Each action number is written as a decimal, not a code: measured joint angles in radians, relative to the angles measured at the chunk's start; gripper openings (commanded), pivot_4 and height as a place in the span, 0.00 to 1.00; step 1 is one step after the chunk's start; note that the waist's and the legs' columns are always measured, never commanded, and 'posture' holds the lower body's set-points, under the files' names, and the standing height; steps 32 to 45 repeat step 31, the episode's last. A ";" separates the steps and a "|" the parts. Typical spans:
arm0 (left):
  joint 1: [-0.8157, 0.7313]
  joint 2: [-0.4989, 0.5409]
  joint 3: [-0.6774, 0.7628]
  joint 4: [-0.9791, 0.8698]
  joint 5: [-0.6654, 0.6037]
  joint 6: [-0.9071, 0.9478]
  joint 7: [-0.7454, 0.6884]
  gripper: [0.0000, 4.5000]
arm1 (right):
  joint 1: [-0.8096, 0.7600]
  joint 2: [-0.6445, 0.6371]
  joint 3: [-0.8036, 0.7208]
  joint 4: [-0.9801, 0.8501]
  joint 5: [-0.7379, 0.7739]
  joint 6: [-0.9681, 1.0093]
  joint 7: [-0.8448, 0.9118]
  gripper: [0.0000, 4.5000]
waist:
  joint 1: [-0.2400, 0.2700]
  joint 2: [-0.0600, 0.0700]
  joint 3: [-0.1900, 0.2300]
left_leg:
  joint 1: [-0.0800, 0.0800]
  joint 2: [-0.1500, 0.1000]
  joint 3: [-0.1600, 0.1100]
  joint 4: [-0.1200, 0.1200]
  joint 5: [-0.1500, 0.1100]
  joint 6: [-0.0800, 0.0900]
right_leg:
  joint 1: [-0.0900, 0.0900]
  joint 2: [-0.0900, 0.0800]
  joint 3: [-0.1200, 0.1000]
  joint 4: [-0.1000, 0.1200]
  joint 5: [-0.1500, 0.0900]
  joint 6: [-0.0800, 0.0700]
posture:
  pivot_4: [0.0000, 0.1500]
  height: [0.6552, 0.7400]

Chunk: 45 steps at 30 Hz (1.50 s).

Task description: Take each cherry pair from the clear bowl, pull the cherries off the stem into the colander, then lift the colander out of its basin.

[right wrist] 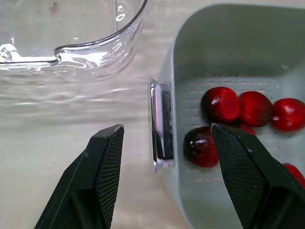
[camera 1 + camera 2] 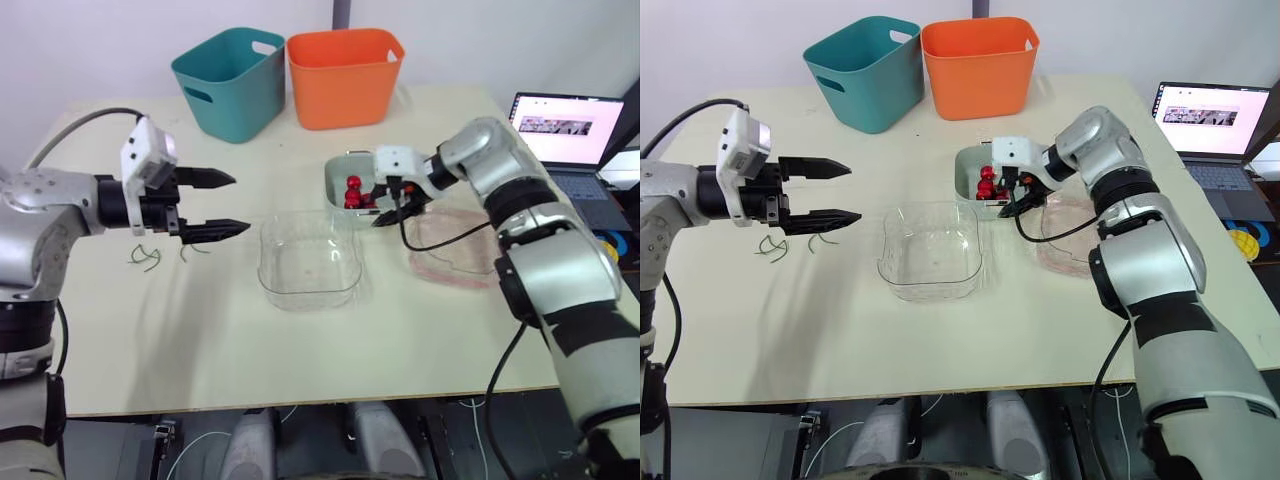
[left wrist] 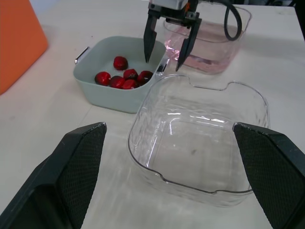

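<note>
The clear bowl [image 2: 310, 262] stands empty at the table's middle. Behind it to the right, a pale green colander [image 2: 340, 178] in its basin holds several red cherries [image 2: 353, 190]. My right gripper [image 2: 392, 213] is open at the colander's near right rim. In the right wrist view its fingers straddle the metal handle [image 1: 162, 125], with the cherries [image 1: 221, 105] just inside. My left gripper [image 2: 241, 204] hangs open and holds nothing, above the table left of the clear bowl [image 3: 200, 138]. Loose green stems [image 2: 145, 257] lie on the table under my left arm.
A pink-tinted clear container [image 2: 455, 245] sits right of the bowl, under my right forearm. A teal bin [image 2: 230, 80] and an orange bin [image 2: 345, 75] stand at the back. A laptop [image 2: 570, 135] is beyond the table's right edge.
</note>
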 measured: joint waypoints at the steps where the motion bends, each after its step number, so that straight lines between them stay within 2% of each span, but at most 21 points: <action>1: 0.000 0.000 0.000 0.003 0.000 0.001 0.000 1.00 | -0.002 -0.016 -0.011 -0.014 0.007 0.006 0.009 0.70 | 0.000 0.000 0.000 | 0.000 0.000 0.000 0.000 0.000 0.000 | 0.000 0.000 0.000 0.000 0.000 0.000 | 1.00 1.00; 7: 0.000 0.016 0.028 0.042 -0.015 0.027 0.017 1.00 | -0.008 -0.122 -0.122 -0.176 0.098 0.125 0.054 0.70 | -0.001 0.000 0.000 | 0.000 0.000 0.000 0.000 0.000 0.000 | 0.000 0.000 0.000 0.000 0.000 0.000 | 1.00 1.00; 9: 0.021 0.056 0.076 0.050 -0.017 0.036 0.031 1.00 | 0.046 -0.179 -0.193 -0.330 0.169 0.244 0.067 0.70 | 0.001 0.000 0.000 | 0.000 0.000 0.000 -0.001 0.000 0.000 | 0.000 0.000 0.000 -0.001 0.000 0.000 | 1.00 1.00; 11: 0.059 0.093 0.127 0.073 -0.016 0.043 0.042 1.00 | 0.126 -0.246 -0.252 -0.458 0.227 0.362 0.073 0.77 | 0.003 0.000 0.000 | 0.000 0.000 0.000 -0.001 0.000 0.000 | 0.000 0.000 0.000 -0.001 0.000 0.000 | 1.00 1.00; 15: 0.199 0.147 0.220 0.098 -0.016 0.053 0.045 1.00 | 0.395 -0.380 -0.409 -0.787 0.365 0.663 0.037 0.99 | 0.010 0.000 0.000 | 0.000 0.000 0.000 0.000 0.000 0.000 | 0.001 -0.001 -0.001 -0.002 0.000 0.000 | 1.00 1.00; 18: 0.301 0.157 0.284 0.108 -0.016 0.060 0.046 1.00 | 0.597 -0.478 -0.579 -0.978 0.463 0.875 -0.032 0.99 | 0.012 0.000 0.000 | 0.000 0.000 0.000 0.000 0.000 0.000 | 0.001 -0.001 0.000 -0.002 -0.001 0.000 | 1.00 1.00; 22: 0.384 0.155 0.328 0.147 -0.012 0.046 0.055 1.00 | 0.843 -0.551 -0.784 -1.117 0.537 1.032 -0.097 0.99 | 0.011 0.000 0.000 | 0.003 0.000 0.001 -0.001 0.000 0.000 | 0.004 0.000 0.000 -0.002 -0.005 -0.001 | 1.00 1.00; 26: 0.433 0.135 0.334 0.164 -0.015 0.041 0.059 1.00 | 1.053 -0.582 -0.900 -1.167 0.588 1.092 -0.113 0.99 | 0.004 0.000 0.000 | 0.011 0.000 0.004 -0.002 -0.001 0.001 | 0.010 0.000 0.002 -0.003 -0.005 -0.001 | 1.00 1.00; 31: 0.441 0.122 0.333 0.159 -0.030 0.047 0.059 1.00 | 1.153 -0.598 -0.973 -1.159 0.633 1.090 -0.130 0.99 | 0.002 0.000 0.000 | 0.016 0.001 0.007 -0.002 -0.001 0.001 | 0.015 0.000 0.004 -0.005 -0.007 -0.002 | 1.00 1.00; 45: 0.441 0.122 0.333 0.159 -0.030 0.047 0.059 1.00 | 1.153 -0.598 -0.973 -1.159 0.633 1.090 -0.130 0.99 | 0.002 0.000 0.000 | 0.016 0.001 0.007 -0.002 -0.001 0.001 | 0.015 0.000 0.004 -0.005 -0.007 -0.002 | 1.00 1.00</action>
